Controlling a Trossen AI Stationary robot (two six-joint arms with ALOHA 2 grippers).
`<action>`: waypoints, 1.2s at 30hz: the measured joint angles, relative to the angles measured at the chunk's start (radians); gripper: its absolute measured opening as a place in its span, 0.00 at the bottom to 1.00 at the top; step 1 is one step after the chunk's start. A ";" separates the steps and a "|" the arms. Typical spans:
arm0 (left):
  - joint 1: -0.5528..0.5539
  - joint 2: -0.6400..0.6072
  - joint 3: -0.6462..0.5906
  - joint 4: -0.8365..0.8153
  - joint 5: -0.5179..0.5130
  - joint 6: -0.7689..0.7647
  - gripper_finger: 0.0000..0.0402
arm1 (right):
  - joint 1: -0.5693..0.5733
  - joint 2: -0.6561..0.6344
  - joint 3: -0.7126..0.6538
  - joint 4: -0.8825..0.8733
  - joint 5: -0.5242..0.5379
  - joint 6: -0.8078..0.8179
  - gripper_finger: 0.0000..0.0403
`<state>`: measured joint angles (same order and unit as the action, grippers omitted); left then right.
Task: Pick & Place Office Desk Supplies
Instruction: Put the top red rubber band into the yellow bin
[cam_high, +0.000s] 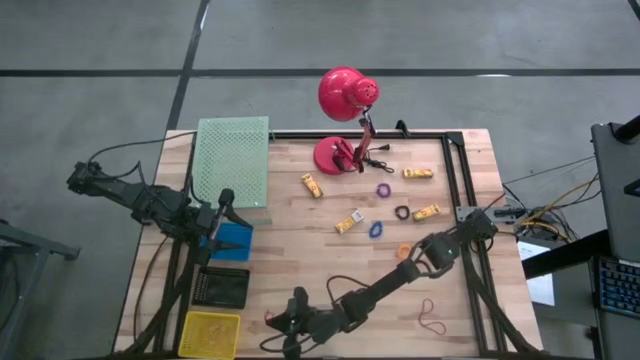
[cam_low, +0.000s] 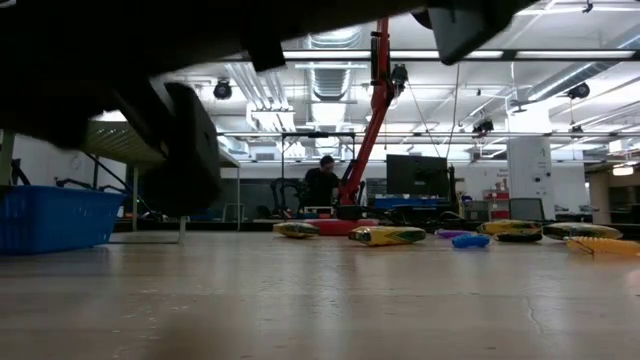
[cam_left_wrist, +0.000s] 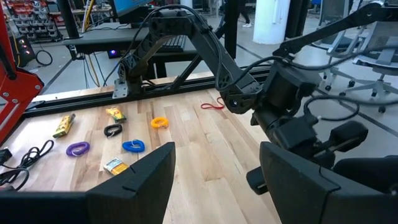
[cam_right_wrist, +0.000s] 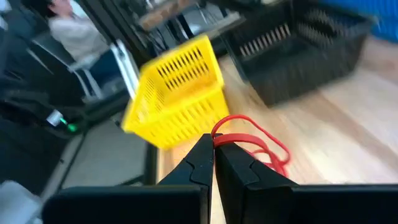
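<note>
My right gripper (cam_high: 278, 322) (cam_right_wrist: 214, 146) reaches to the table's near edge, just right of the yellow basket (cam_high: 210, 335) (cam_right_wrist: 177, 93), and is shut on a red rubber band (cam_right_wrist: 249, 140). My left gripper (cam_high: 224, 204) (cam_left_wrist: 214, 171) is open over the blue basket (cam_high: 233, 241) and holds nothing. Loose on the far right of the table lie yellow pieces (cam_high: 313, 186) (cam_high: 418, 173) (cam_high: 427, 211), a purple ring (cam_high: 383, 190), a black ring (cam_high: 402, 212), a blue ring (cam_high: 376, 229), an orange ring (cam_high: 404, 250) and another red rubber band (cam_high: 432, 318). My right gripper pinches the red rubber band at one end of its loop (cam_right_wrist: 216, 137) between its two fingertips. The fingers point toward the yellow basket at the table's near left corner. The rest of the band (cam_right_wrist: 270, 152) curls out slack beyond the fingertips; whether it touches the table cannot be told.
A black basket (cam_high: 225, 287) (cam_right_wrist: 298, 43) sits between the blue and yellow baskets. A green mesh tray (cam_high: 232, 160) stands at the far left, and a red desk lamp (cam_high: 345, 120) with its cord at the far middle. Bare wood lies mid-table. A person sits beyond the table (cam_low: 320, 183).
</note>
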<state>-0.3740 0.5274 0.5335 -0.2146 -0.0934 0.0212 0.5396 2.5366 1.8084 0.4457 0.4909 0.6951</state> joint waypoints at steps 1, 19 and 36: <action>0.000 0.000 0.000 0.000 0.000 0.000 0.60 | 0.000 0.000 0.000 -0.023 -0.004 0.008 0.02; 0.000 0.000 0.000 0.000 0.000 0.000 0.60 | 0.000 0.000 0.000 -0.145 -0.055 0.102 0.02; 0.000 0.000 0.000 0.000 0.000 0.000 0.60 | -0.007 -0.008 0.001 -0.274 -0.092 0.210 0.02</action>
<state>-0.3737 0.5273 0.5335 -0.2146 -0.0937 0.0208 0.5326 2.5284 1.8097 0.1715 0.3986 0.9052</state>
